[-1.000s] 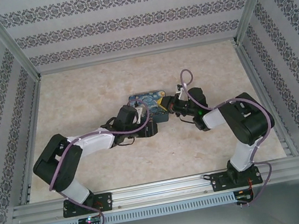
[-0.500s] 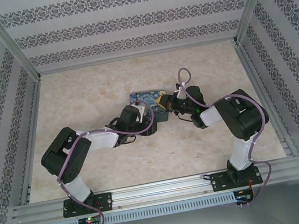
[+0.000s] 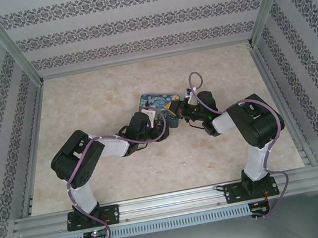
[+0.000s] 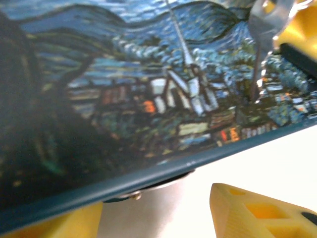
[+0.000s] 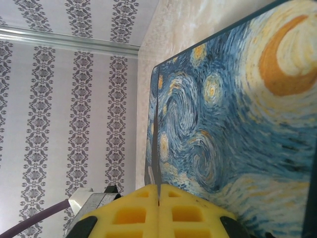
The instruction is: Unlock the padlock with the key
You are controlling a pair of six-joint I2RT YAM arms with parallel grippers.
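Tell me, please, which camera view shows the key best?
The left wrist view: the key stands silvery against the tin, bow and blade clear. Top external: too small to tell. Right wrist: shut jaws, key indiscernible.

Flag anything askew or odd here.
The key seems to hang tip-down over the painted lid of the tin, where no lock shows; the tin lies skewed to the table edges.

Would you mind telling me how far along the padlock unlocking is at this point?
Done: the key is off the table, apparently pinched by the right gripper. In hand: it is held over the Starry Night tin while the open left gripper sits at the tin's edge. Left: inserting it in the padlock and turning.
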